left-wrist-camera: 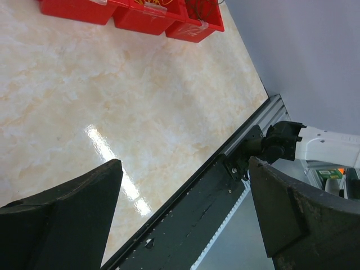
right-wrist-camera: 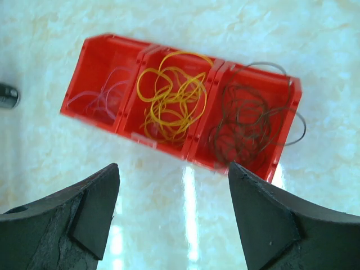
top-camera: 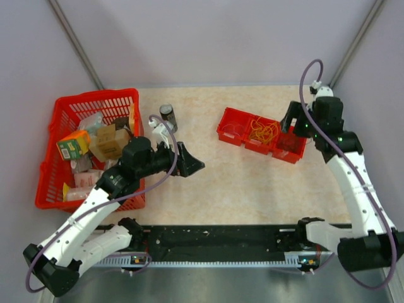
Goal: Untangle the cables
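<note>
Cables (right-wrist-camera: 171, 93) lie separated by colour in the red three-cell bin (right-wrist-camera: 163, 143) toward the table's far right: pale strands (right-wrist-camera: 101, 95) in one end cell, yellow-orange loops in the middle, dark wires (right-wrist-camera: 247, 121) in the other end cell, one dark loop hanging over the rim. Sorting appears essentially complete, though each colour sits as a loose overlapping coil, so single-wire separation may be outstanding. The right gripper (right-wrist-camera: 173, 169) hovers above the bin, jaws spread and empty; the left gripper (left-wrist-camera: 184, 163), likewise spread and empty, is well apart from it.
</note>
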Controlling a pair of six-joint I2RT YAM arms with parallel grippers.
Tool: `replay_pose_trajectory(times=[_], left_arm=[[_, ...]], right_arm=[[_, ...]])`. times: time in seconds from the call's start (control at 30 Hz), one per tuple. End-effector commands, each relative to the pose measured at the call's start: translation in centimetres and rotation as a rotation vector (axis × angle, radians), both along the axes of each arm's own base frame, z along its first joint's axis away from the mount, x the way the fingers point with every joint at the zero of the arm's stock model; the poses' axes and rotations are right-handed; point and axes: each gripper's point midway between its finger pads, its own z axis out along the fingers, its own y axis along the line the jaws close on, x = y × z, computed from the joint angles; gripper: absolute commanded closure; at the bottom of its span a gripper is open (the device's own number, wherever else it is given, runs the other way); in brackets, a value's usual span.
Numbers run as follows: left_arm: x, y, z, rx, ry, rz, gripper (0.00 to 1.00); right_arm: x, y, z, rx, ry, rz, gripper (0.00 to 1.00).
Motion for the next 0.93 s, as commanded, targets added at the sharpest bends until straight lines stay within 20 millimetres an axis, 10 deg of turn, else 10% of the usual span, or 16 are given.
replay_pose_trajectory(times=[0.0,0.4,0.57,0.63,0.9], left_arm=[[0.5,-0.3,2.6,-0.027,-0.071,-0.002,0.03],[-1.3,-0.2,6.2,-0.129,-0.154,-0.052,0.03],[-2.2,2.6,10.9,-0.138,-0.348,0.027,0.03],[-2.9,4.3,13.3,-0.145,-0.443,0.076,0.03],[-8.2,11.1,21.9,-0.286,-0.826,0.238,0.02]], right_arm=[[-3.6,0.0,-3.9,-0.047,0.086,0.011,0.23],[-10.8,11.7,-0.2,0.474,-0.041,0.53,0.23],[-13.4,8.6,4.6,0.297,-0.262,0.466,0.2],[-14.1,6.1,7.4,0.218,-0.377,0.357,0.01],[-21.5,1.8,18.1,0.108,-0.793,0.232,0.01]])
